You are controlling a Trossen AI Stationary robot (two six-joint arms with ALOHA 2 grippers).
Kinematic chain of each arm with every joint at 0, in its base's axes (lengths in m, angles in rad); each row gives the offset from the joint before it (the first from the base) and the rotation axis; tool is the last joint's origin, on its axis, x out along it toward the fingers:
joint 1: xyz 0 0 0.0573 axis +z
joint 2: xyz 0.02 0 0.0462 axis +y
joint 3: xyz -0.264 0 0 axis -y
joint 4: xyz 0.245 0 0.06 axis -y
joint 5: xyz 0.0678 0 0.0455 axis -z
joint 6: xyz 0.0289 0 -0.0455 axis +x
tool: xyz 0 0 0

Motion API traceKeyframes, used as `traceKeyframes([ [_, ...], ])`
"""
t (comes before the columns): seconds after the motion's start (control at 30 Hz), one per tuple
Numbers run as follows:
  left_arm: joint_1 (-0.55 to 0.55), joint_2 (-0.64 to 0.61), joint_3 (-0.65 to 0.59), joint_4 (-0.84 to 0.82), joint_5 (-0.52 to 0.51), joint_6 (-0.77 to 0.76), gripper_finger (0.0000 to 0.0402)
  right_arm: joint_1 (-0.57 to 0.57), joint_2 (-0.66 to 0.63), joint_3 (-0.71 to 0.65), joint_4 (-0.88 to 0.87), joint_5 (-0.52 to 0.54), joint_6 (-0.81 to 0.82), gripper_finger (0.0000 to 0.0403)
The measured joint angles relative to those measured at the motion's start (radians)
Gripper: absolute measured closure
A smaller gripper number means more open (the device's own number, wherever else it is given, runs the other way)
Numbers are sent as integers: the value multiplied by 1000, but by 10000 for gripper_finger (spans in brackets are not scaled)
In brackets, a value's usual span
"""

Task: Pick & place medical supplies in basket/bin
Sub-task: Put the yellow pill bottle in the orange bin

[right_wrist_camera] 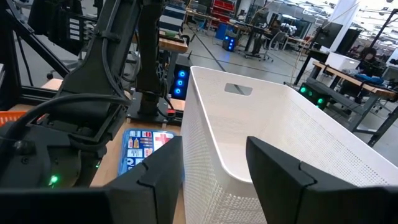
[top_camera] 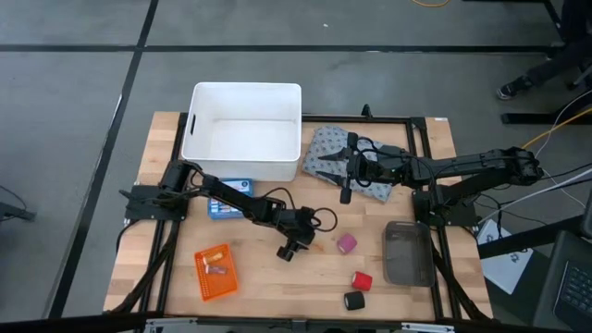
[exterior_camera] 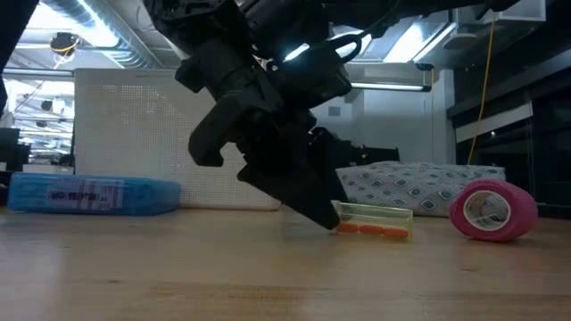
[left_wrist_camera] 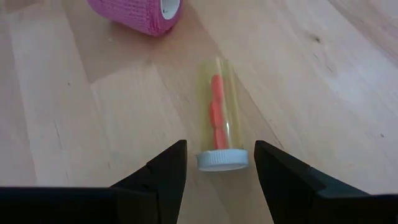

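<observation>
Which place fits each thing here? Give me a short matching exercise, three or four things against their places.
Things:
1. clear tube
2. pink roll
3. blue packet
4. patterned pack

Places:
A. beside the white tub, under the right arm
B. lying on the table between the open fingers of the left claw
C. between the left claw and the grey tray
D. under the left arm, by the tub's near wall

Pairs: 1-B, 2-C, 3-D, 4-A

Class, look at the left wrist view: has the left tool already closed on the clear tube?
No. The left tool is open, its fingers either side of the capped clear tube without touching it.
</observation>
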Motion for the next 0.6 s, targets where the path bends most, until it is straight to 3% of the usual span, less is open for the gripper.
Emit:
traceKeyframes([
  [0.37, 0, 9, 0, 10, 22, -12, 218, 0, 0, 0, 0, 3, 1, 225],
  [0.6, 6, 9, 0, 17, 32, -16, 263, 0, 0, 0, 0, 3, 3, 225],
])
